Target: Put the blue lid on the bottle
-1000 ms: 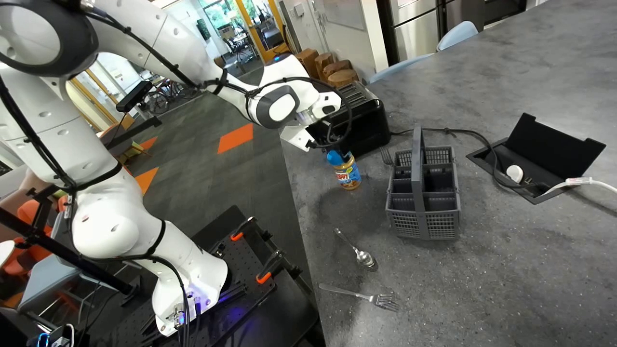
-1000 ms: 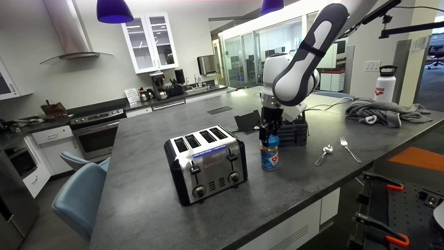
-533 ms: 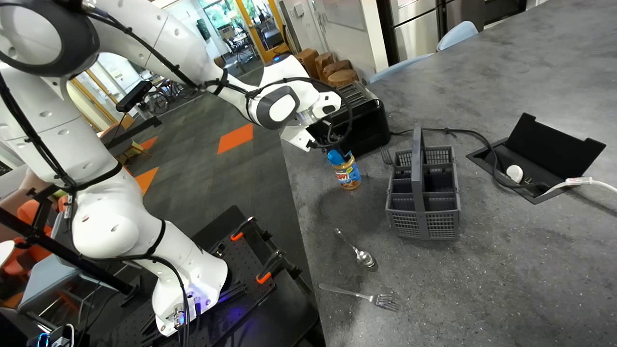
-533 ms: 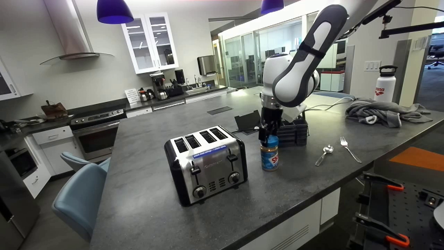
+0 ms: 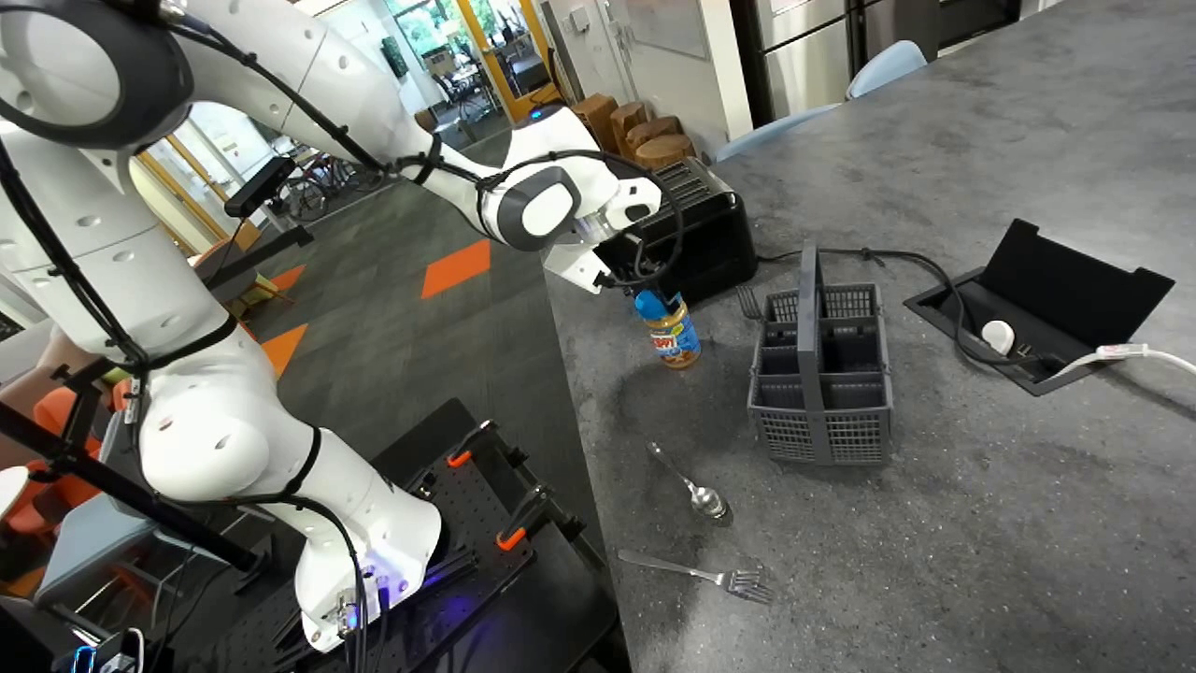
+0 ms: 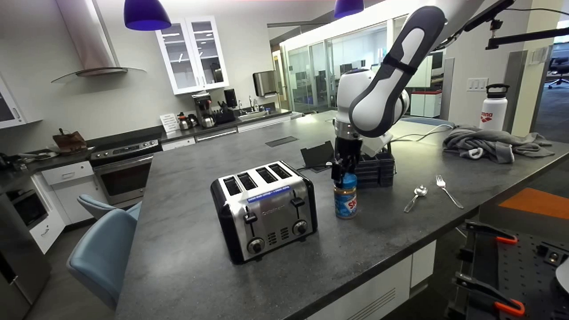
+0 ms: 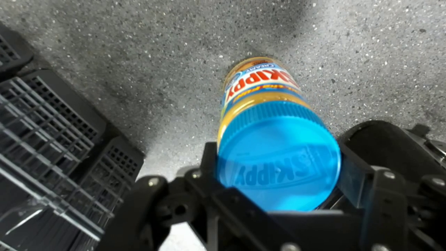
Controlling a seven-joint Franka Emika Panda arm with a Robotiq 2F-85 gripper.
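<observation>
The bottle [image 6: 346, 204], a small jar with an orange-yellow body and a blue label, stands upright on the grey table in both exterior views [image 5: 675, 344]. The blue lid [image 7: 278, 139] sits on top of the bottle and covers its mouth; I cannot tell whether it is threaded or tight. My gripper [image 7: 277, 153] is above the bottle, with one finger [image 7: 210, 157] against each side of the lid, and looks shut on it. The gripper also shows in an exterior view [image 6: 341, 172], where its fingers overlap the lid. The bottle's mouth is hidden.
A black and silver toaster [image 6: 266, 209] stands close beside the bottle. A grey cutlery basket [image 5: 822, 421] with a tall handle stands on the other side. A spoon [image 5: 707, 502] and a fork [image 5: 743, 586] lie near the table edge. A cable runs to a table socket [image 5: 1037, 318].
The gripper and lid have not shifted against the bottle since one second ago. The bottle stands in the same place, and over the last half second I see no movement.
</observation>
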